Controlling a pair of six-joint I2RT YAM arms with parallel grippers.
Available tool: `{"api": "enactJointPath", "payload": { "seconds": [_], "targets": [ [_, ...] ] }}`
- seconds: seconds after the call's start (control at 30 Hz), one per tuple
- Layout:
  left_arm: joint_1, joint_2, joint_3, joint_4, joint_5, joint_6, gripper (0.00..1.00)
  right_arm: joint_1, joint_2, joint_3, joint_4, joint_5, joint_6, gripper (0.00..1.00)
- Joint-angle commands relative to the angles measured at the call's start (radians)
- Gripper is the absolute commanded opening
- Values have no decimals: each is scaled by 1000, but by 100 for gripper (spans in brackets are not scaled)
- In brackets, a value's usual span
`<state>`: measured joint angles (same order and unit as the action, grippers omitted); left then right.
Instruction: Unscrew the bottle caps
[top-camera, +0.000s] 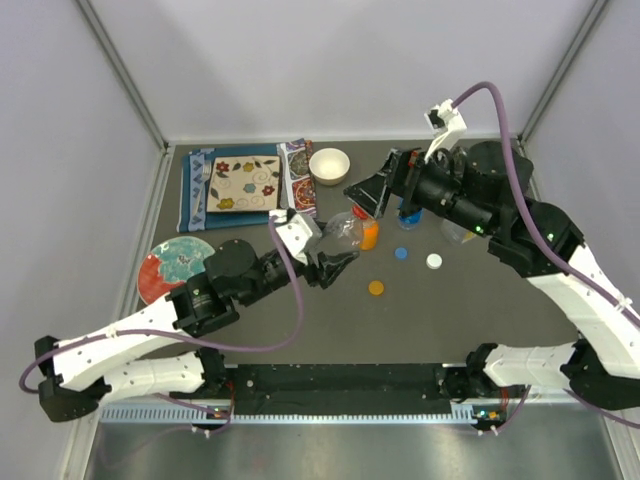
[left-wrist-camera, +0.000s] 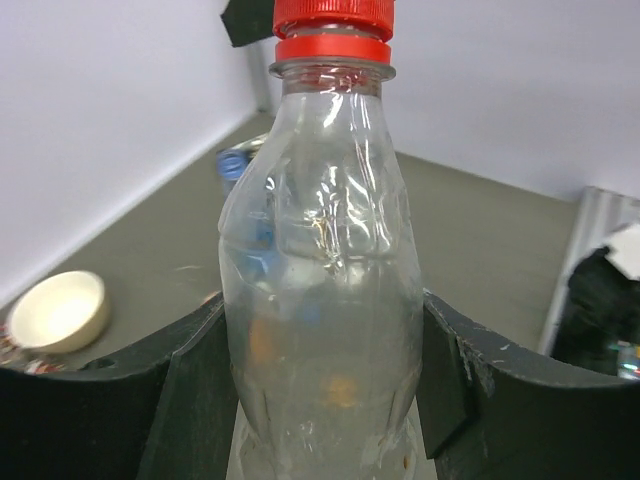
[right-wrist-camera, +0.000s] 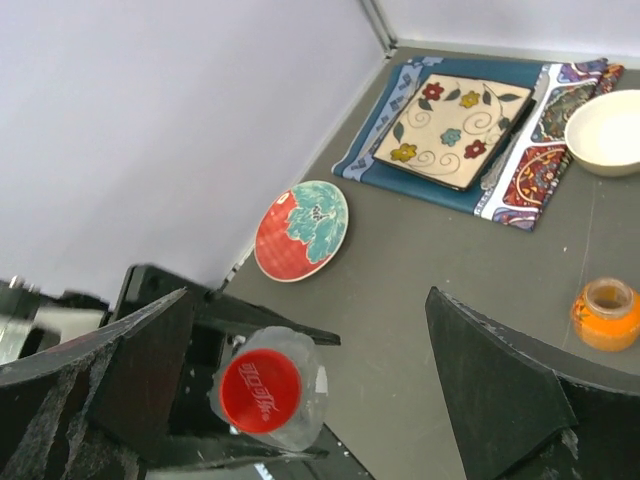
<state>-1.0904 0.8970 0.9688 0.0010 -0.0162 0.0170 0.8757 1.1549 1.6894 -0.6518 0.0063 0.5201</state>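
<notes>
My left gripper (top-camera: 335, 256) is shut on the slim clear bottle (top-camera: 343, 232) and holds it upright; in the left wrist view (left-wrist-camera: 320, 340) the black fingers press both sides of the bottle (left-wrist-camera: 320, 250). Its red cap (left-wrist-camera: 333, 25) is on the neck. My right gripper (top-camera: 372, 192) is open above it; in the right wrist view (right-wrist-camera: 308, 330) the red cap (right-wrist-camera: 260, 390) lies between the fingers, close to the left one. The short orange bottle (top-camera: 370, 235) stands capless. Blue (top-camera: 401, 252), white (top-camera: 434, 261) and orange (top-camera: 376, 288) caps lie loose on the table.
A blue-tinted bottle (top-camera: 408, 212) and a wide clear bottle (top-camera: 458, 232) stand partly under the right arm. A white bowl (top-camera: 329, 165), a square flowered plate (top-camera: 244, 183) on cloths, and a red-and-teal round plate (top-camera: 172, 266) sit at the back left.
</notes>
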Motion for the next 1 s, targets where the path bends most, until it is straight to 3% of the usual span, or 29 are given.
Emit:
{"api": "enactJointPath", "payload": {
  "seconds": [0.0,0.17,0.3,0.67,0.8,0.97],
  "targets": [
    [-98,40,-12,83,-416,158,37,20,19,44,0,93,66,99],
    [-144,91,-12,135,-594,219,36,39,35,62,0,115,63,98],
    [-158,100,-16,160,-651,236,36,45,48,55,-2,121,60,96],
    [-164,74,-47,172,-640,230,35,45,86,27,0,155,35,80],
    [-166,62,-55,172,-643,225,35,45,91,26,6,153,34,65],
    [-167,53,-62,172,-640,222,35,45,94,18,14,135,38,59]
  ]
}}
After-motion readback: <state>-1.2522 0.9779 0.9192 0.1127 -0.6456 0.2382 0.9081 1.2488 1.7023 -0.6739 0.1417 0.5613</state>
